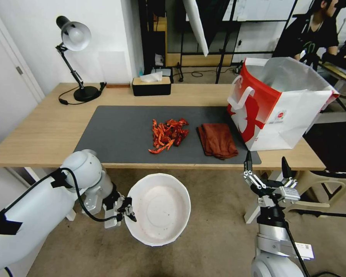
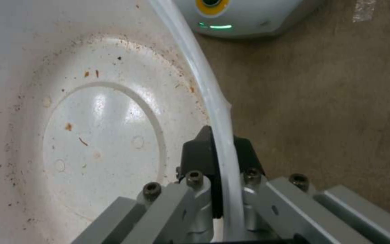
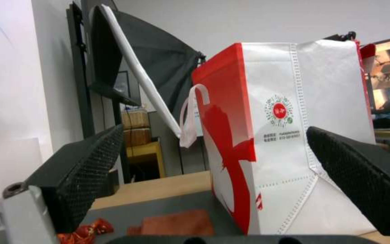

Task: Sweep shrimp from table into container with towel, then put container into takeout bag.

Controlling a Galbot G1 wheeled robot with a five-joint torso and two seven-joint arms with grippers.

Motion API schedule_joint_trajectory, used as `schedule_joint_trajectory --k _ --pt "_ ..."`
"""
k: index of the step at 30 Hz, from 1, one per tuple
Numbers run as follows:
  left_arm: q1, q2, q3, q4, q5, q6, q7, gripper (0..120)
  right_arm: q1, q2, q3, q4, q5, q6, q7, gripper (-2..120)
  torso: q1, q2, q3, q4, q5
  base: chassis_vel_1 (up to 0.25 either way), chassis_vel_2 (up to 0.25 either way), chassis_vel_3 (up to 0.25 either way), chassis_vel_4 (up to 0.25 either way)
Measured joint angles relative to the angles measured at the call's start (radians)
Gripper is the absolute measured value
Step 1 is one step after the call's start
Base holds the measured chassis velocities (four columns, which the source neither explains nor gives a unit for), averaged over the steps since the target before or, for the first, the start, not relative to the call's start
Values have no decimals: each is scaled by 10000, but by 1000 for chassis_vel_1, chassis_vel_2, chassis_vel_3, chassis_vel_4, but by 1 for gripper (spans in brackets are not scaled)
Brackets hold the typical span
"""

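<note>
The towel (image 1: 218, 140) is lying folded on the mat between the shrimp (image 1: 168, 134) and the takeout bag (image 1: 276, 104), likely soft and limp, so you are probably best pinching a fold while your right gripper (image 1: 266, 166) is hovering wide open above table (image 1: 38, 130) height and your left gripper (image 1: 127, 211) is clamping the container (image 1: 159, 207) rim.

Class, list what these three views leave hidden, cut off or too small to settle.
- Takeout bag interior: the head view shows its wall; contents hidden.
- Bag's print: too small to read.
- Towel: right wrist view, cut by the gripper body.
- Container: left wrist view, cropped; the left gripper covers some rim.
- Shrimp: heaped, uncountable.
</note>
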Motion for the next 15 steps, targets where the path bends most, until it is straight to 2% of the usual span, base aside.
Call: schedule_joint_trajectory --k 7,11,15 --pt "-537 -295 507 647 341 4 2 0 91 -30 -31 -80 30 0 2 100 0 0 0 -2 -1 0 0 0 0" --pt "-933 -599 800 1220 630 8 4 0 231 -83 -34 -149 118 -63 11 100 1 0 0 -2 -3 0 0 0 0" --pt "-1247 -700 1070 1604 689 10 6 0 341 -165 -16 -202 212 -122 28 100 0 0 1 -1 -1 0 0 0 0"
